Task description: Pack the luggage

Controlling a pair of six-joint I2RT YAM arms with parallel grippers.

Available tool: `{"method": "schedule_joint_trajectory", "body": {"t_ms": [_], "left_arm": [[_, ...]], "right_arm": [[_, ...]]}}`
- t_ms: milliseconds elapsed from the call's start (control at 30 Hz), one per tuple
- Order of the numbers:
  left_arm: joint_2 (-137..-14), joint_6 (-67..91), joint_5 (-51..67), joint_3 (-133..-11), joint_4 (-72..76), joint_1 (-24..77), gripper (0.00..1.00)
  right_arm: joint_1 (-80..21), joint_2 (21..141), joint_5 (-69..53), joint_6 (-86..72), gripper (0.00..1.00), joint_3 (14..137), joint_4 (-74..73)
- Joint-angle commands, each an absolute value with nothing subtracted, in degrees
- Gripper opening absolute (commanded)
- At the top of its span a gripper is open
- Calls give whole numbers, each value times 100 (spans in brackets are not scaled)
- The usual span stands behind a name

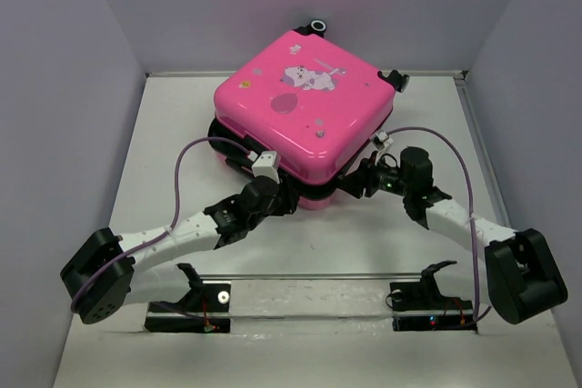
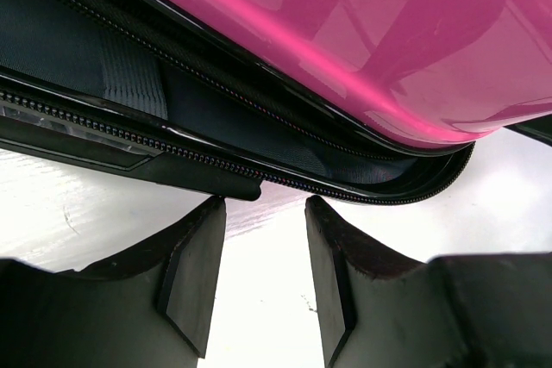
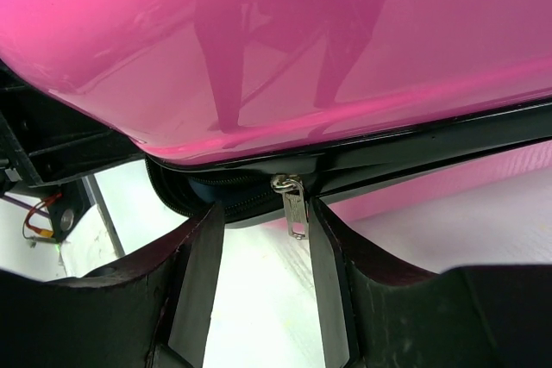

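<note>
Two tools face the luggage (image 1: 305,102), which lies toward the bench's (image 1: 318,243) twelve o'clock, lid lowered but unzipped. At its seven o'clock edge the left tool (image 2: 266,208) stands half open and empty before the dark lining (image 2: 129,75). At five o'clock the right tool (image 3: 263,213) is half open either side of a hanging zipper pull (image 3: 293,204), not pinching it. Contents are hidden.

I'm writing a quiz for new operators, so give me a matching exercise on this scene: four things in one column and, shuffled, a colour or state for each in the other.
Things:
1. luggage
2. zipper pull
3. left claw
4. left arm's cable

Colour or state:
a. purple, looping
b. silver, hanging
c. hot pink, lid ajar
d. open, holding nothing

Pairs: 1-c, 2-b, 3-d, 4-a.
</note>
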State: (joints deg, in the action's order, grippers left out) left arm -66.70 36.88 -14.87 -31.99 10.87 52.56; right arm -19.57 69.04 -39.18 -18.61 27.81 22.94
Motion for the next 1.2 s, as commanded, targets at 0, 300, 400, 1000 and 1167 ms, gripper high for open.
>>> {"method": "schedule_joint_trajectory", "body": {"t_ms": [0,300,400,1000,1167], "left_arm": [[-6662,3647,-1670,-3393,1301,5273,53],[-6715,3648,-1608,-3454,1371,5273,53],[-6741,3656,-1600,-3489,1424,5273,53],[-7593,3402,-1573,-4507,1845,5265,52],[-8015,3428,-1433,-4869,1907,5273,52]], "right_arm": [[-1978,7031,-3893,-1846,49,3146,2593],[-1978,7146,-3937,-2083,34,2892,2944],[-1978,7137,-3964,-2197,21,2787,3128],[-3233,5144,-1997,-2038,7,2461,521],[-3867,5018,-925,-2320,7,2522,-209]]}}
